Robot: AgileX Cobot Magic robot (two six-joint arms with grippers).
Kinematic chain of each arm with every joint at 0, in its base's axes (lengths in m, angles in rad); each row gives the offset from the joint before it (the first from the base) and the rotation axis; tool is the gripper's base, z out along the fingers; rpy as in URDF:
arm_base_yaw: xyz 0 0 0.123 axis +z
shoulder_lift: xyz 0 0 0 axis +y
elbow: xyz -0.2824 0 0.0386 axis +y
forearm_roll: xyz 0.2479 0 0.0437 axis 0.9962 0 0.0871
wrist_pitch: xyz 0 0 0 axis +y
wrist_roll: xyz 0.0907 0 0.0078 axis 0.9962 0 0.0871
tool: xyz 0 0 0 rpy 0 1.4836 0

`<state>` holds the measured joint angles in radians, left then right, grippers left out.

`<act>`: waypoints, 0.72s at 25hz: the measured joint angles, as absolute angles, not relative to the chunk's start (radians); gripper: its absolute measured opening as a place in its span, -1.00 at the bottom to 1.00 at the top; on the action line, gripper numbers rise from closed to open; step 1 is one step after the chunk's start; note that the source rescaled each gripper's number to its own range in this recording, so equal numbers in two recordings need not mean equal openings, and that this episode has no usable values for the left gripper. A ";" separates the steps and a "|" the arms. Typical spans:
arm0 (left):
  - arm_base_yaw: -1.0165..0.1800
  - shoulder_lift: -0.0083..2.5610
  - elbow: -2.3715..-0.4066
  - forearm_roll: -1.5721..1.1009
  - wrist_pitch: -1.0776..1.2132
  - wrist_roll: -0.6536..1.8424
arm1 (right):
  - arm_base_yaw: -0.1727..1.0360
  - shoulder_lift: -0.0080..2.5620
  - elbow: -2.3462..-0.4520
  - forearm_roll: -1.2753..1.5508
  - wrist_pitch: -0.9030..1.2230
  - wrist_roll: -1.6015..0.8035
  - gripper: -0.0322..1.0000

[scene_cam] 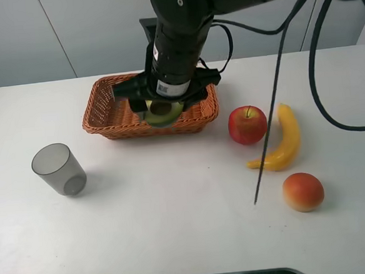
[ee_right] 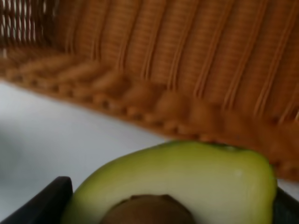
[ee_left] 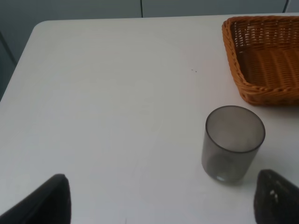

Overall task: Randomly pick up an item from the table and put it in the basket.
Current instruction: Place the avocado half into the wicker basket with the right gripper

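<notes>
Nearest the high camera: bare white table (scene_cam: 176, 225), then a grey translucent cup (scene_cam: 59, 169) upright on the left and an orange-red peach (scene_cam: 303, 192) on the right, well apart. From the left wrist, the same cup near 1 fingertip (ee_left: 275, 200) of the left gripper (ee_left: 161, 205). Jaws spread wide, nothing between them, pointed across the table toward the basket's corner.

Further back on the right: a yellow banana (scene_cam: 281, 139) lying curved just beside a red apple (scene_cam: 247, 125); touching or not, cannot tell.

Further again, mid-table: the basket (scene_cam: 106, 126), orange-brown wicker with low flared sides, nothing visible in its exposed part. Above its near wall, the right gripper (scene_cam: 163, 108), reached across the middle, jaws pinching the avocado half (scene_cam: 163, 116) from 2 sides. Cut face and brown pit (ee_right: 147, 210) turned up toward the wrist camera. By the right wrist view, held over the basket's near rim: white table on 1 side, woven floor beyond. Not clearly over the floor yet, and apparently clear of the wicker.

Handling, as a judgement: probably light and fairly stiff, with smooth rounded skin likely to slide under a loose pinch. Best taken across the narrow width, pads on the skin at both sides of the cut face, much as gripped here. Little harm likely from a short drop onto wicker; more risk of clipping the rim and rolling out if let go this close to the edge.

Farthest: pale wall panels (scene_cam: 100, 30) behind the table.
</notes>
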<state>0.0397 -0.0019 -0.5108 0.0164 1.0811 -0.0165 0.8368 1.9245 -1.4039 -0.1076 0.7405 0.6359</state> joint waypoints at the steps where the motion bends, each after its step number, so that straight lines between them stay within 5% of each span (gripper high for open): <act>1: 0.040 -0.002 -0.511 0.016 1.081 -0.017 | 0.829 1.924 -1.412 -0.121 0.723 0.636 -0.93; 18: 0.040 -0.002 -0.511 0.016 1.081 -0.019 | 0.728 2.069 -1.421 -0.412 0.522 0.734 -0.93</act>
